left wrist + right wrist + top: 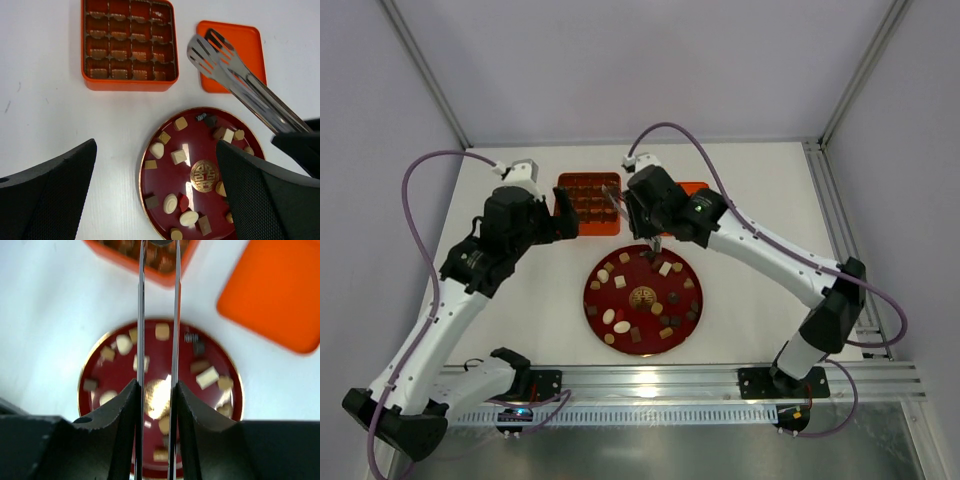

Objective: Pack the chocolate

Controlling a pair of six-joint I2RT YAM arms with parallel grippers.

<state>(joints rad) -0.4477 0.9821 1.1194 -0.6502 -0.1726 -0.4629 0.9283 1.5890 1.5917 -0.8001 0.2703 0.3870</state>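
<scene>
Right fingers (117,415) pinched tongs (240,80); left fingers (50,195) stood wide open, empty; chocolate (178,156) lay on red plate (197,135).

I see a white table (760,190) under soft, even light. A pale lilac back wall (650,60) stands at twelve o'clock. Aluminium posts (865,68) slant at eleven and one, and an aluminium rail (660,376) runs along six.

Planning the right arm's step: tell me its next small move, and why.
Probably carry the chocolate in the tongs to the orange box and release it there. The right gripper is clamped on the tongs, their tips hold a dark chocolate, and many pieces lie loose on the plate beside the orange box.
</scene>
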